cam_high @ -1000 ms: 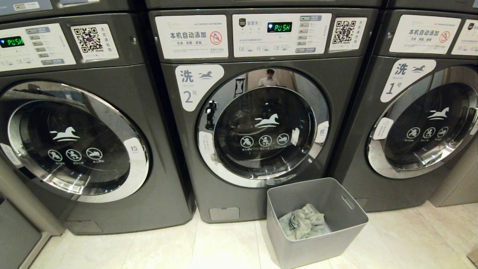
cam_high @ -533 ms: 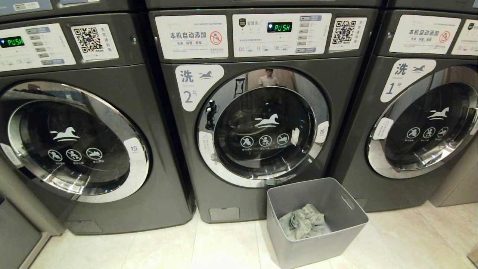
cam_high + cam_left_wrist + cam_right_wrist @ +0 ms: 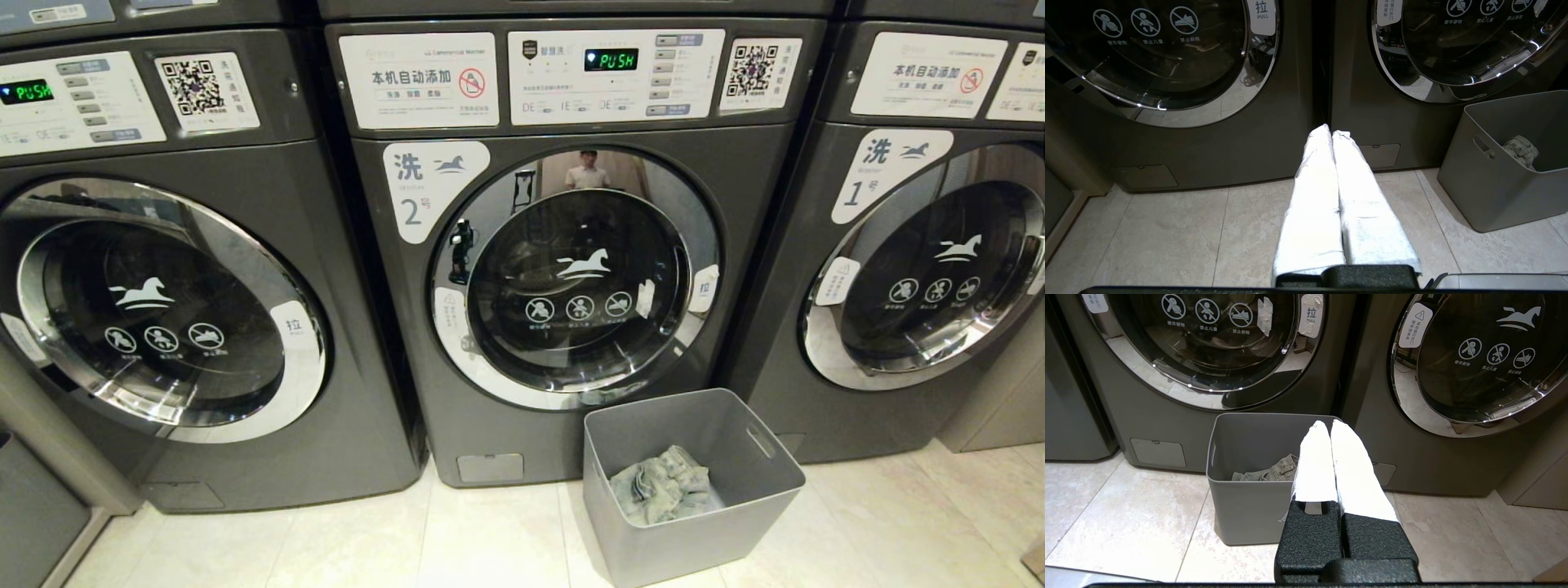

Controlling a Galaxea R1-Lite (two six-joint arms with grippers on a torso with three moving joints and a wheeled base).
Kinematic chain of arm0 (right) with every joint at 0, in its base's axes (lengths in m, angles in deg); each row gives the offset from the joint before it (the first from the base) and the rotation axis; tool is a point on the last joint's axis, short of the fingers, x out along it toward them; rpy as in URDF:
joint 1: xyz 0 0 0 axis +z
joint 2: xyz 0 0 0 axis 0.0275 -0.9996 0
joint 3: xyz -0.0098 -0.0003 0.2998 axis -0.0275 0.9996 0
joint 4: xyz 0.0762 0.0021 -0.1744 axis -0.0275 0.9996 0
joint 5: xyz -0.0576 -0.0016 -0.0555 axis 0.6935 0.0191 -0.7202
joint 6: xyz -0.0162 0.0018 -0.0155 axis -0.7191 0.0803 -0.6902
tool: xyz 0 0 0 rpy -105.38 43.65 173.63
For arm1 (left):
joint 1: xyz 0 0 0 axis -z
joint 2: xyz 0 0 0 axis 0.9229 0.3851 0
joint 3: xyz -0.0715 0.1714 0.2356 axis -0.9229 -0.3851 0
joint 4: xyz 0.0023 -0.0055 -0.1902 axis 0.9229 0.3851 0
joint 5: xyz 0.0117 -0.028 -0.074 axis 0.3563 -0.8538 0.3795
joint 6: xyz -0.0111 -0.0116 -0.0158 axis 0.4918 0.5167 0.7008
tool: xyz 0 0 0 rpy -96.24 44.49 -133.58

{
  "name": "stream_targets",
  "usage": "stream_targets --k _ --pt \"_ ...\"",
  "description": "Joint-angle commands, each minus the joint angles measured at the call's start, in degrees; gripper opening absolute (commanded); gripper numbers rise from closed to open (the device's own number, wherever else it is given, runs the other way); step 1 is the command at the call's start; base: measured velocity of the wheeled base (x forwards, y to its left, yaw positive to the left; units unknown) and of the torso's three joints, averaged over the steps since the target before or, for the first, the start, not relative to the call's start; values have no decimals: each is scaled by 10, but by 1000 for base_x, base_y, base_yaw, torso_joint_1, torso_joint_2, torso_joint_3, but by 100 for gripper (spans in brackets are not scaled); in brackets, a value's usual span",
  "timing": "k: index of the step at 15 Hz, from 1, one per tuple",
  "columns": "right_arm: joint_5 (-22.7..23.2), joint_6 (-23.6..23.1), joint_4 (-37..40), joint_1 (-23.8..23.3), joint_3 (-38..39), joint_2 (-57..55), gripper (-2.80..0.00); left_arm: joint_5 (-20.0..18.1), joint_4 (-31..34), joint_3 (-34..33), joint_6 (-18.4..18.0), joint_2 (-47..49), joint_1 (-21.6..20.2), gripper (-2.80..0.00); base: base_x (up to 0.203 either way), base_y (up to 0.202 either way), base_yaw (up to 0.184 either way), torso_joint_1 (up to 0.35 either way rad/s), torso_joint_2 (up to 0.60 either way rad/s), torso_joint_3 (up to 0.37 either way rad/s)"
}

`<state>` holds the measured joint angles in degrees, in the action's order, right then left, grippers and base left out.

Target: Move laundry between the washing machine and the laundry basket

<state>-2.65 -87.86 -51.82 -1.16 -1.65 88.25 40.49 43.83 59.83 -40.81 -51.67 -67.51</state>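
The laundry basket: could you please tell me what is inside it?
A crumpled grey-green garment lies on the laundry basket's floor; anything beneath the garment is hidden.

The person's small reflection (image 3: 587, 172) in the dark grey washing machine's chrome-rimmed round door (image 3: 576, 278) seems to shift slightly.

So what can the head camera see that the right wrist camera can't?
Only the head view shows the control panel reading PUSH, the label marked 2 and a third machine on the left. Only the right wrist view shows the right pincer, shut and empty, above the floor. Both show the washing machine with its door closed, the laundry basket in front of it, and the laundry lying inside the basket.
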Motion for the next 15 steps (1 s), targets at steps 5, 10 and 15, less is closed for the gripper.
stream_targets --k 5,10,15 --pt "0 -1 0 0 23 -1 -280 0 0 0 2 -2 0 -280 0 0 0 0 0 0" --pt "0 -2 0 0 23 -2 -280 0 0 0 3 -2 0 -280 0 0 0 0 0 0" --pt "-1 0 0 0 23 -2 -280 0 0 0 3 -2 0 -280 0 0 0 0 0 0"
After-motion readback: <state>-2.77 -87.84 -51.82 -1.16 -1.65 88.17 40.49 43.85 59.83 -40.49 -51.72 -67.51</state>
